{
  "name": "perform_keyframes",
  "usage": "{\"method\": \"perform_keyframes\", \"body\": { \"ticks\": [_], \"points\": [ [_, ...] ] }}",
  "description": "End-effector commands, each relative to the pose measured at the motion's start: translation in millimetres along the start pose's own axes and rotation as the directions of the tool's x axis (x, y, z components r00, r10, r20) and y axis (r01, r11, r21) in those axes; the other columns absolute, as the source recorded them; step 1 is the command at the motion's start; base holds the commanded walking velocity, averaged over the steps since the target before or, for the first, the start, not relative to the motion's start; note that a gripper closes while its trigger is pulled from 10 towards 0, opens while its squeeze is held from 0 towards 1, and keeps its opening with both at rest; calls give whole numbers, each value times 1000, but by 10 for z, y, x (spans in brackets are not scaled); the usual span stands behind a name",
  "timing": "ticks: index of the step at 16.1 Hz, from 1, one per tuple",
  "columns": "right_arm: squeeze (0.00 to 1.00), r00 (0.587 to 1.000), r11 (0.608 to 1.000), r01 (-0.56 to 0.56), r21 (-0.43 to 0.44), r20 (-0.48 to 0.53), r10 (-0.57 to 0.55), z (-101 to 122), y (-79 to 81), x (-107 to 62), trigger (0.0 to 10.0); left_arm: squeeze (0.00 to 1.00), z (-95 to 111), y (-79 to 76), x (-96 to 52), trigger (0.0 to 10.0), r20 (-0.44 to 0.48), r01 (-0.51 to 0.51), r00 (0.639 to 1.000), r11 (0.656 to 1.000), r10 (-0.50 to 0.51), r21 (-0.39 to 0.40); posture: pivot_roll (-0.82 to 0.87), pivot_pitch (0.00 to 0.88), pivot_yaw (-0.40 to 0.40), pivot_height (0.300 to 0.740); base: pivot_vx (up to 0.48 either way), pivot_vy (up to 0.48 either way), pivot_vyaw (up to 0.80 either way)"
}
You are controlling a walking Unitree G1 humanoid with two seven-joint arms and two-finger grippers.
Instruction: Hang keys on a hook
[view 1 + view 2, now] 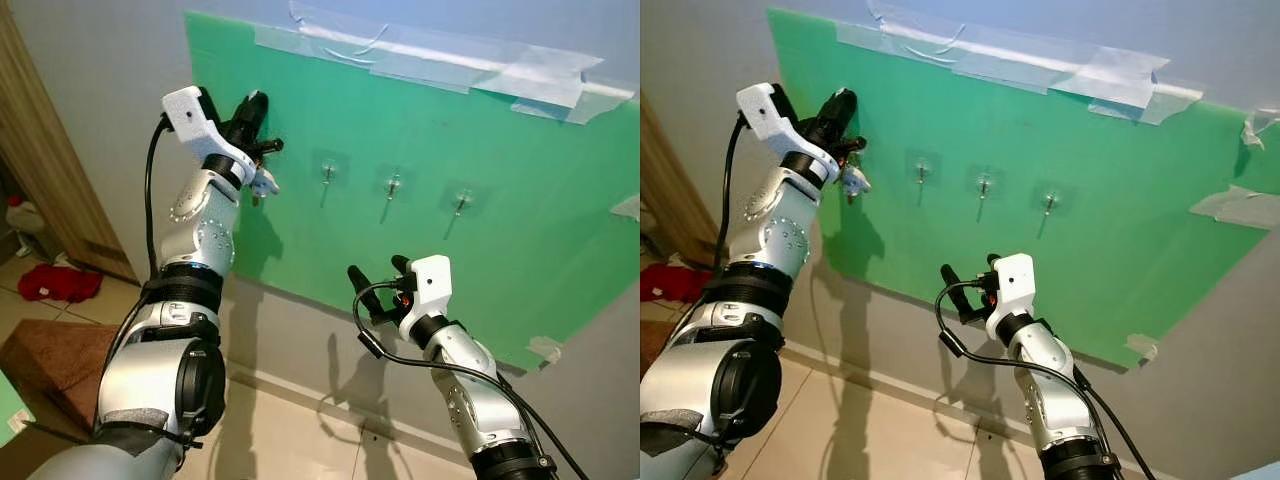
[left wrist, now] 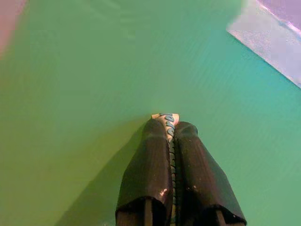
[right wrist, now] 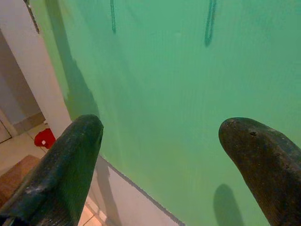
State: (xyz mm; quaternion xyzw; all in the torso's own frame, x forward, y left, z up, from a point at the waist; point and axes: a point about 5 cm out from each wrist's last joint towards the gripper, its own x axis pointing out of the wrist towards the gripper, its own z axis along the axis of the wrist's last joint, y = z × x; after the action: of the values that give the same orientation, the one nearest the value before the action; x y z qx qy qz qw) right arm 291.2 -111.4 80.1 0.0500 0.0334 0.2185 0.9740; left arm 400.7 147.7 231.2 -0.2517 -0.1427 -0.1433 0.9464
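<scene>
The left pincer (image 1: 262, 140) is raised against the green board (image 1: 520, 250), fingers pressed together on the keys (image 1: 264, 183), which hang just left of three hooks (image 1: 327, 172). The right pincer (image 1: 378, 284) waits lower, fingers wide apart.

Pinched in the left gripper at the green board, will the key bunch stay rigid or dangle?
The small pale key bunch probably dangles: part hangs below the shut left gripper. It looks light, held by a thin tag alone. It may swing, complicating hooking on the green board.
</scene>
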Motion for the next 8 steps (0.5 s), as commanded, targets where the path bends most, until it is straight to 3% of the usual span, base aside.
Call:
{"method": "perform_keyframes", "body": {
  "ticks": [1,3,5,6,8],
  "points": [
    [0,1000,1000,14,4,-17,-14,-24,-28,-35,10000,0,-3,-3,-29,0,7,-9,1000,999,10,-53,-34,0,-24,740,0,0,0],
    [0,1000,1000,14,5,-16,-14,-26,-24,-37,10000,0,28,-35,-23,0,22,-3,1000,995,5,-99,-35,0,-21,740,0,0,0],
    [0,1000,1000,16,6,-15,-16,-26,-24,-39,10000,0,95,-146,-27,0,51,36,998,997,-33,-75,-38,0,-16,740,0,0,0],
    [0,1000,1000,18,6,-13,-18,-23,-25,-40,10000,0,103,-269,-75,0,43,97,994,995,-97,1,-39,0,-11,740,0,0,0],
    [0,1000,1000,20,8,-9,-20,-12,-33,-48,10000,0,87,-412,-211,0,15,158,987,986,-159,52,-36,0,-13,740,0,0,0]
  ]
}}
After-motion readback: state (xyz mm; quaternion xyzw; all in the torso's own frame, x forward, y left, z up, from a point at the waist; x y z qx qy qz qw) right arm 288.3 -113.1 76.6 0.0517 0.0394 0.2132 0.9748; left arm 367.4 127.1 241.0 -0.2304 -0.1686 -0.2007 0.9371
